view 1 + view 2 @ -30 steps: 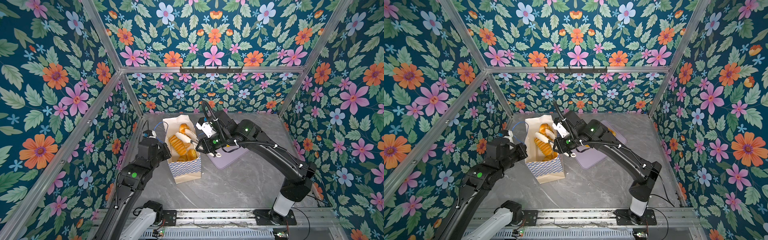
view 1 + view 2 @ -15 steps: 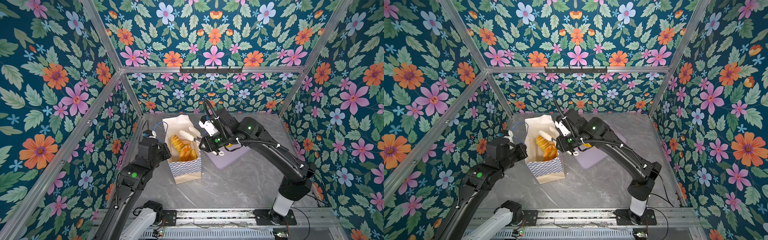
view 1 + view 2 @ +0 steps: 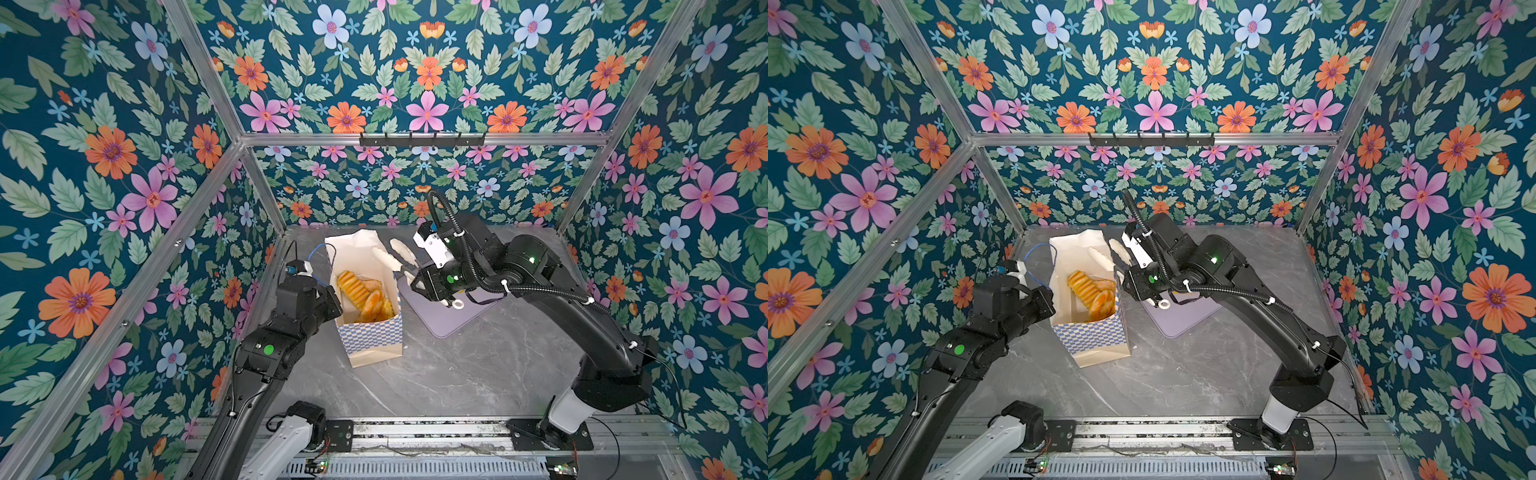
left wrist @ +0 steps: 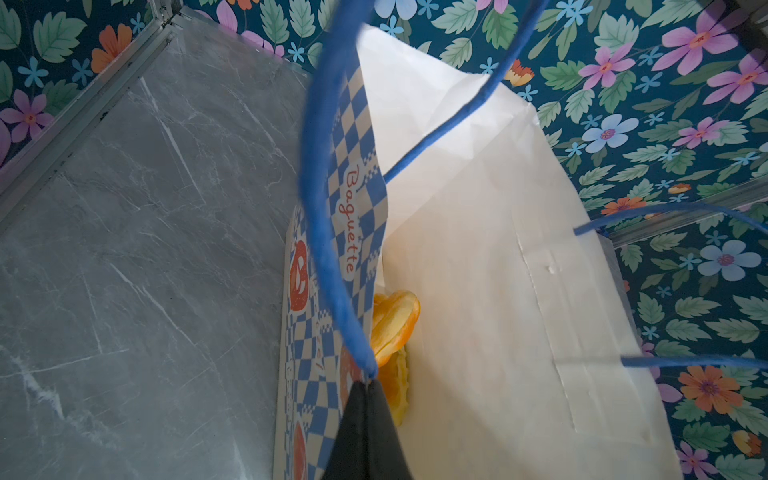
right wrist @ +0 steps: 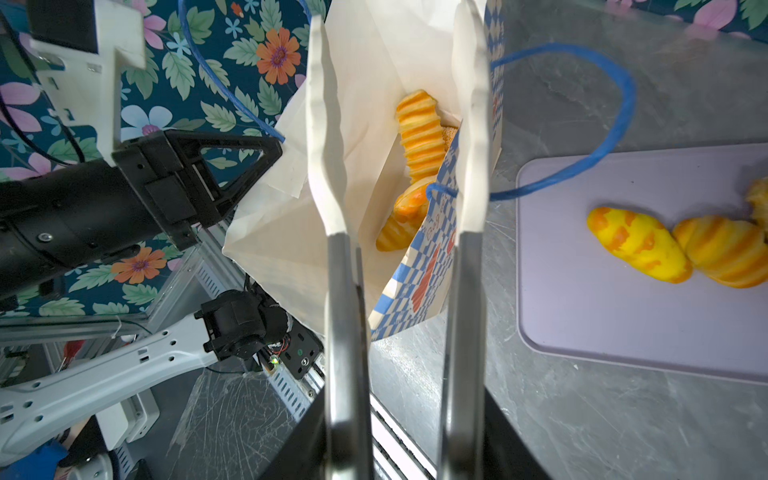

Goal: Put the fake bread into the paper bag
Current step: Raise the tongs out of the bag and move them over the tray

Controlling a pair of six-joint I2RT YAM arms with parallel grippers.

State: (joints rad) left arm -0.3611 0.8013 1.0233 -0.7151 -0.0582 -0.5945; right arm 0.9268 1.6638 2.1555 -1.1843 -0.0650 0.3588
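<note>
While the left gripper is pinching the rim of the paper bag with its jaws clenched on the paper, right where a blue cord handle is anchored, the right gripper is grasping a pair of tongs whose white tips are standing apart with nothing between them, hovering at the bag's open mouth. The bag is standing upright on the grey table, and several pieces of the fake bread are lying inside it. At least two more, among them a yellow loaf, are waiting on the lavender tray just beside the bag. Judging from the empty tongs, the right arm is probably due to fetch another piece. To do that well, it is going to need to lift the tips clear of the rim first, since the second handle is looping over the tray's corner and could snag. Straddling the loaf across its narrow width, near its middle, is looking safest, as the glossy skin may slip under a grip near one end. Meanwhile the left arm should be holding the mouth wide and steady.
</note>
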